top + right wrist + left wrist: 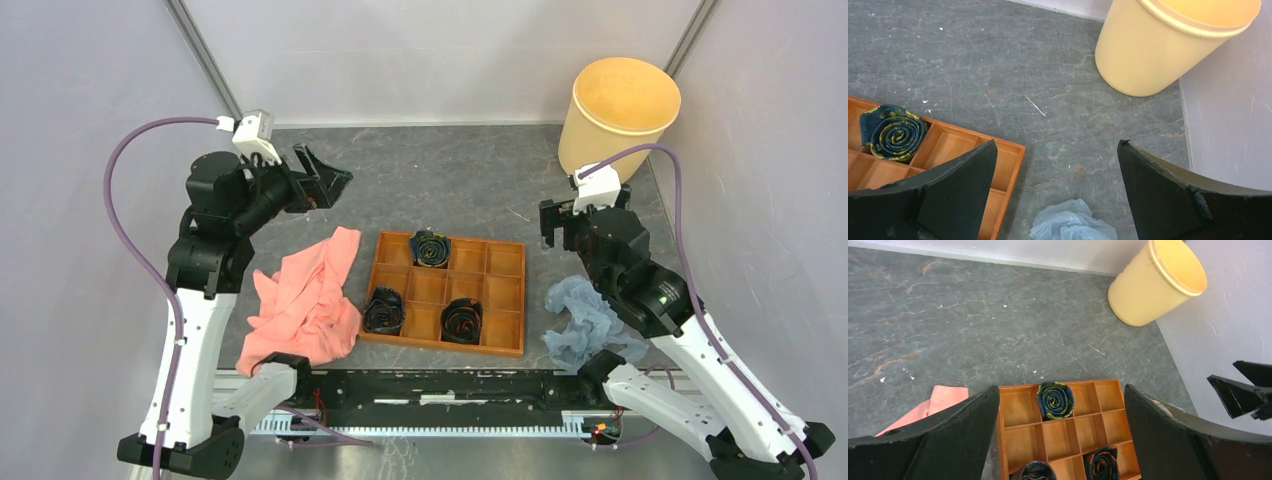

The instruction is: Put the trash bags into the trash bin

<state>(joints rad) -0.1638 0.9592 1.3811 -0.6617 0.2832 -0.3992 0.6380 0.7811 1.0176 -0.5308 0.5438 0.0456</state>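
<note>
Left fingers (948,435) and right fingers (953,185) hang spread and empty while the blue bag (590,325) lies crumpled on the worktop (450,180), well apart from the far-corner bin (620,110); pickup apparently comes next, calling for a right-arm descent onto the film.

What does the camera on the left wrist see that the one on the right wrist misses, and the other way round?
Only the left wrist view shows the salmon-pink cloth and two further dark fabric rolls at its bottom edge. Only the right wrist view shows the crumpled pale-blue trash bag. Both show the yellow trash bin, the orange-brown compartment tray, the blue-and-yellow fabric roll in it, and the grey table.
</note>
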